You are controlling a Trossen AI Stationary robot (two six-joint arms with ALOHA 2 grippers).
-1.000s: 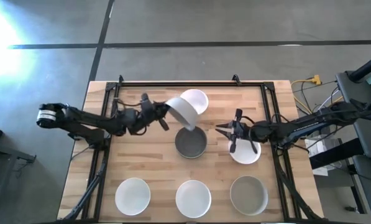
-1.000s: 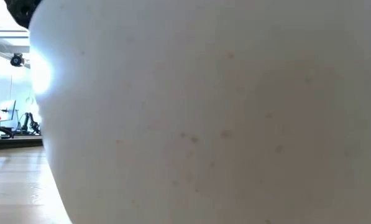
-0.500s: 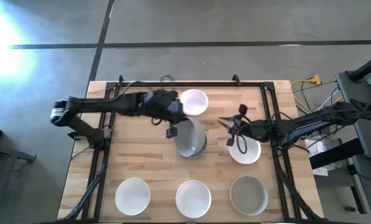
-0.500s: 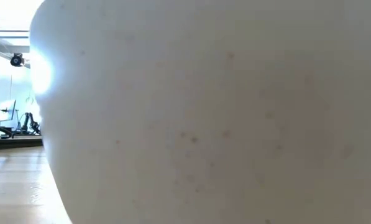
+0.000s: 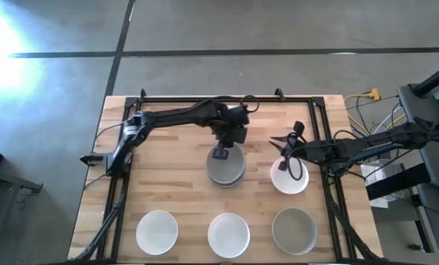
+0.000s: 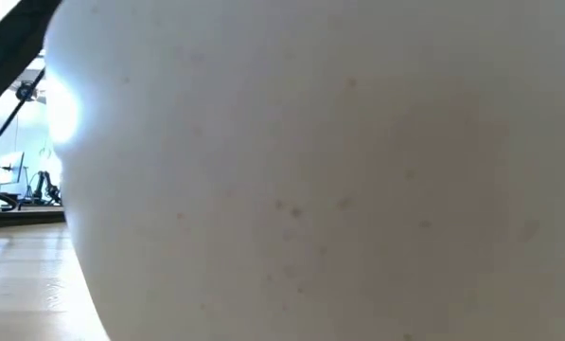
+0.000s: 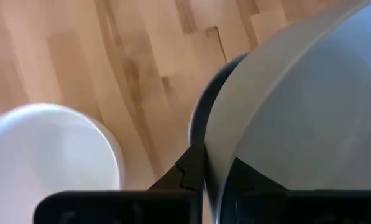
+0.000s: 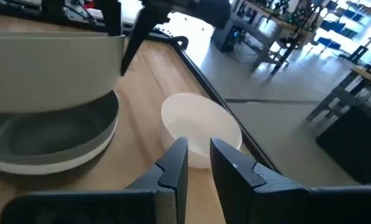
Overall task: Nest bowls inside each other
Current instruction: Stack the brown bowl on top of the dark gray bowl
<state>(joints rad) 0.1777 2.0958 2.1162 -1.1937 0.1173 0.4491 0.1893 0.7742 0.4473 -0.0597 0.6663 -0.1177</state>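
Over the last second I have swung my left arm across from the counter's left side, and my left gripper (image 5: 220, 152) now hangs over the middle of the counter (image 5: 168, 177), closed on the rim of a light grey bowl (image 5: 226, 163), one finger inside and one outside. A second ago that bowl was tipped steeply up on edge beside the white bowl at the back (image 8: 201, 127); now it hangs nearly level, mouth up, over the darker grey bowl (image 8: 51, 146) at the centre. By my reckoning this nesting is all but made, and only the lowering and the release are left.

The held bowl's opening faces upward. Being round, it has no long axis to speak of. Its rim runs close to flat above the lower bowl's rim in my right wrist view.

My right gripper (image 8: 197, 155) hovers over a white bowl (image 5: 289, 178) just right of the stack, fingers drawn to a narrow gap, holding nothing. Three more bowls line the front edge of the counter.
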